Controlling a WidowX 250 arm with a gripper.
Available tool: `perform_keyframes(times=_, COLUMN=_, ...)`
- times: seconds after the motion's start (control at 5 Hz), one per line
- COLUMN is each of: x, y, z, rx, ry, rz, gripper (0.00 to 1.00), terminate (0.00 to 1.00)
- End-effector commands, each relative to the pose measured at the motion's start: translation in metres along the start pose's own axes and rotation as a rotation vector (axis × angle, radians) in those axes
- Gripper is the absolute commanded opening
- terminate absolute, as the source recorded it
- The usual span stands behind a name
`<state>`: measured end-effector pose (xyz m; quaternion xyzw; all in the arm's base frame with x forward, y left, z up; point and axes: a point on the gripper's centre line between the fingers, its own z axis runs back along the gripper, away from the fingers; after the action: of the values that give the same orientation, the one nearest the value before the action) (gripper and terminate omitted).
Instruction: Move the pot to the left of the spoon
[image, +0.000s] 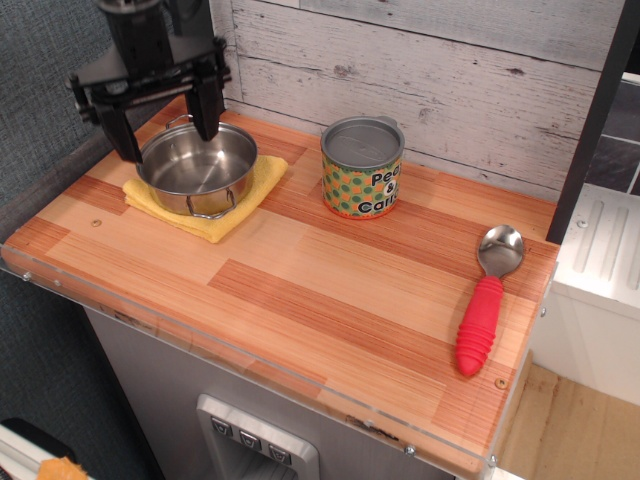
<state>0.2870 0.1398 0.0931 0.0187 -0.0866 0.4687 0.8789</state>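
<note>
The shiny steel pot (197, 168) with two wire loop handles sits on a yellow cloth (205, 198) at the back left of the wooden counter. The spoon (487, 296) with a silver bowl and red ribbed handle lies at the far right, handle toward the front. My black gripper (168, 130) hangs open over the pot's back left rim. One finger (126, 137) stands outside the rim on the left. The other finger (205, 112) is over the pot's far edge. It holds nothing.
A green-and-orange dotted tin can (362, 168) stands upright at the back middle, between pot and spoon. A whitewashed plank wall (420, 80) runs behind the counter. A black post (590, 120) rises at the right edge. The counter front (250, 370) has a clear lip.
</note>
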Motion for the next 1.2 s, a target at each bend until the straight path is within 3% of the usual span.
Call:
perform_keyframes(times=0.0, x=0.01, y=0.008, z=-0.021, rx=-0.008, ry=-0.03, rz=0.108, gripper=1.0, terminate=0.0)
perform_keyframes(times=0.2, x=0.012, y=0.01, z=-0.03, rx=0.01, ry=-0.023, rz=0.107, gripper=1.0, terminate=0.0)
perform_keyframes(times=0.4, x=0.014, y=0.014, z=-0.039, rx=-0.012, ry=0.002, rz=0.121, gripper=1.0, terminate=0.0)
perform_keyframes(times=0.8, x=0.014, y=0.014, z=-0.051, rx=-0.01, ry=-0.009, rz=0.134, gripper=1.0, terminate=0.0)
perform_keyframes(times=1.0, x=0.014, y=0.014, z=-0.053, rx=-0.051, ry=-0.034, rz=0.103, gripper=1.0, terminate=0.0)
